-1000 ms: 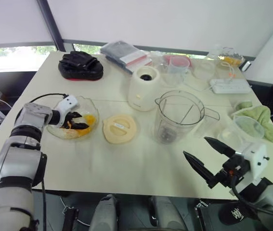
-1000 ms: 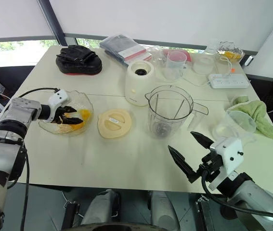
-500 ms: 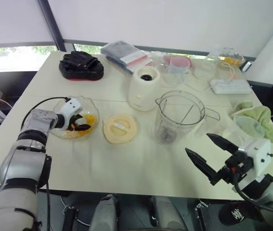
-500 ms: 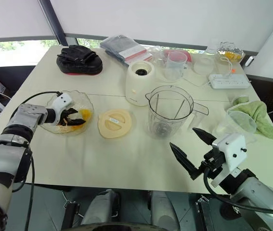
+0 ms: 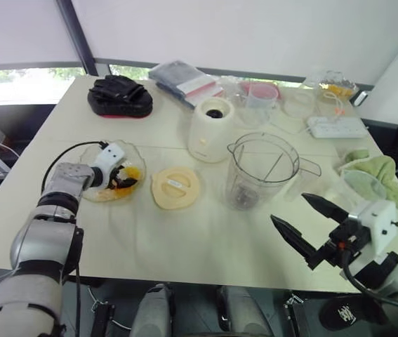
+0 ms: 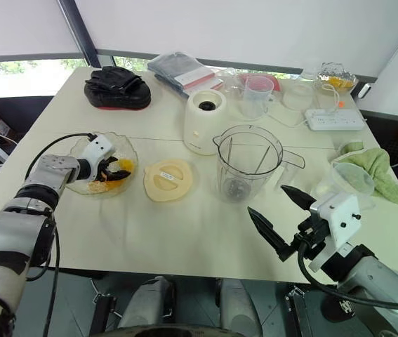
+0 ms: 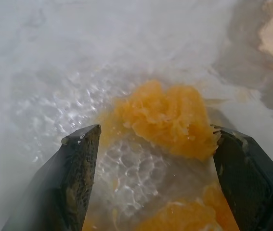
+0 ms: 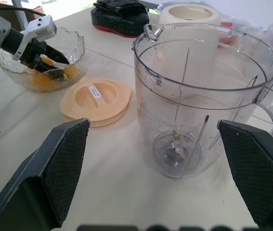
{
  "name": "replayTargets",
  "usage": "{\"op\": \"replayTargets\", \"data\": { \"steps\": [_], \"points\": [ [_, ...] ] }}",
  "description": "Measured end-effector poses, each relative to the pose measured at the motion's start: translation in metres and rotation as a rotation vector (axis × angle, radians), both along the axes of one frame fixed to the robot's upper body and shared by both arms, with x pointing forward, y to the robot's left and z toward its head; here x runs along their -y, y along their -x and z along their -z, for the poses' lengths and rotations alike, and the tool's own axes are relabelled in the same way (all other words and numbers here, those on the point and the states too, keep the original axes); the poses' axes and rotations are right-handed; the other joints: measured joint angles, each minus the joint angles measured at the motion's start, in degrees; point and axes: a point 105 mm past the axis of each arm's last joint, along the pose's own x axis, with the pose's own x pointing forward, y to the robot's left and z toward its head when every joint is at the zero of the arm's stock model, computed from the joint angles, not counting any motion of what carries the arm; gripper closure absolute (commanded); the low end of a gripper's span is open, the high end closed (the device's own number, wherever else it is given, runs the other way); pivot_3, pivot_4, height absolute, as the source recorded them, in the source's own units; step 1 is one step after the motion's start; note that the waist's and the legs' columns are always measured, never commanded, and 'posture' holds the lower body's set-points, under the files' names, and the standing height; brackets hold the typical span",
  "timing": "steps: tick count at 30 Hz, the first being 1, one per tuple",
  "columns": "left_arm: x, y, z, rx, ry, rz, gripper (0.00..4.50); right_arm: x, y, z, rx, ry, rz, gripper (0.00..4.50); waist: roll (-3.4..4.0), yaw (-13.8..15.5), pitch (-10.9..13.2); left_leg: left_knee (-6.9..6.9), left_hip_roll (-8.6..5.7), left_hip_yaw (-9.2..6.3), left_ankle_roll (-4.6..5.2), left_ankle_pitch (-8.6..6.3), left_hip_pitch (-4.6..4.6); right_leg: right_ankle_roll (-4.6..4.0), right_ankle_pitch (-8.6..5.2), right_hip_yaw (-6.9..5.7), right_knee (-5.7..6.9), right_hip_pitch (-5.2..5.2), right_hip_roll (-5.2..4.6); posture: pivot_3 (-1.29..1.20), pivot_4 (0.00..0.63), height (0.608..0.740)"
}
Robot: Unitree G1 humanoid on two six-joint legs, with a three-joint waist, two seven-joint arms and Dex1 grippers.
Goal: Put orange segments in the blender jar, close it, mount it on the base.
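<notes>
At the lower right of the head view, the right end effector (image 5: 302, 225) hangs over the near edge of the bench (image 5: 184, 239), its two black fingers wide apart and holding nothing. The blender jar (image 5: 260, 170) stands empty just past it, in the middle. Left of the jar lies the flat yellow lid (image 5: 175, 187). At the left, the left end effector (image 6: 111, 170) dips into the glass dish (image 6: 125, 149), fingers apart around the orange segments (image 7: 167, 118). Farther back stands the base (image 5: 209, 129).

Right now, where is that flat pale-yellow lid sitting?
In the head views the lid lies flat on the table, left of centre, between the glass dish of orange segments and the blender jar, just in front of the base.
</notes>
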Motion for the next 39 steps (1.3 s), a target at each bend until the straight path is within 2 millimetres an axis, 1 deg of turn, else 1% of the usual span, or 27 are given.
{"op": "replayTargets", "data": {
  "steps": [7,10,13,15,16,27,29,32,34,36,39],
  "points": [
    [0.003,-0.001,0.000,0.004,0.020,-0.006,0.86,-0.001,-0.001,-0.002,0.008,0.004,-0.005,0.03,0.00,0.07,-0.04,0.07,0.00,-0.01,0.00,0.00,0.02,-0.12,-0.06,-0.01,0.01,0.05,0.00,0.00,0.150,0.740],
    [0.005,-0.001,0.002,-0.001,0.032,-0.008,1.64,-0.001,-0.001,-0.003,0.013,0.006,-0.008,0.00,0.00,0.08,-0.04,0.14,0.00,-0.03,0.00,0.00,0.01,-0.11,-0.06,-0.01,0.01,0.07,-0.01,0.00,0.150,0.740],
    [0.008,-0.001,0.004,-0.008,0.040,-0.010,2.96,-0.001,-0.002,-0.003,0.015,0.009,-0.010,0.00,0.00,0.02,-0.04,0.31,0.01,-0.06,0.00,0.00,-0.03,-0.11,-0.06,-0.04,0.07,0.09,0.00,0.00,0.150,0.740],
    [0.008,-0.001,0.005,-0.012,0.042,-0.017,3.96,-0.001,-0.002,-0.004,0.018,0.011,-0.013,0.00,0.00,-0.06,-0.04,0.42,0.02,-0.06,0.00,0.00,-0.04,-0.12,-0.06,-0.04,0.10,0.11,0.00,0.00,0.150,0.740],
    [0.008,-0.001,0.006,-0.014,0.042,-0.018,4.34,-0.002,-0.002,-0.004,0.018,0.013,-0.014,0.00,0.00,-0.08,-0.04,0.48,0.02,-0.06,0.00,0.00,-0.04,-0.12,-0.05,-0.04,0.10,0.13,-0.01,0.00,0.150,0.740],
    [0.007,0.000,0.007,-0.012,0.058,-0.028,4.34,-0.001,-0.005,-0.006,0.029,0.018,-0.016,0.00,-0.01,-0.09,-0.05,0.58,0.04,-0.06,0.01,-0.01,-0.05,-0.13,-0.05,-0.05,0.10,0.18,-0.03,0.00,0.150,0.740],
    [0.005,0.001,0.008,-0.009,0.081,-0.040,4.34,-0.001,-0.006,-0.007,0.035,0.019,-0.017,0.00,-0.01,-0.10,-0.05,0.58,0.04,-0.06,0.01,-0.01,-0.05,-0.13,-0.05,-0.05,0.10,0.18,-0.03,0.00,0.150,0.740],
    [0.003,0.004,0.008,0.004,0.176,-0.067,4.34,0.000,-0.007,-0.007,0.034,0.018,-0.015,0.00,-0.02,-0.14,-0.04,0.58,0.06,-0.07,0.01,-0.02,-0.08,-0.13,-0.05,-0.07,0.10,0.16,-0.03,0.00,0.150,0.740],
    [0.003,0.004,0.003,0.023,0.260,-0.084,4.34,0.001,-0.008,-0.006,0.034,0.018,-0.017,0.00,-0.02,-0.11,-0.04,0.58,0.06,-0.07,0.01,-0.02,-0.09,-0.13,-0.04,-0.08,0.10,0.16,-0.03,0.00,0.150,0.740],
    [0.002,0.001,-0.008,0.068,0.354,-0.101,4.34,0.001,-0.010,-0.007,0.037,0.022,-0.023,0.00,-0.03,-0.12,-0.04,0.59,0.07,-0.08,0.01,-0.02,-0.10,-0.13,-0.04,-0.09,0.09,0.16,-0.04,0.00,0.150,0.740],
    [-0.001,0.000,-0.021,0.128,0.424,-0.102,4.34,0.002,-0.012,-0.006,0.034,0.032,-0.031,0.00,-0.02,-0.12,-0.04,0.59,0.07,-0.08,0.01,-0.02,-0.09,-0.13,-0.04,-0.09,0.09,0.16,-0.06,0.00,0.150,0.740]
  ]
}}
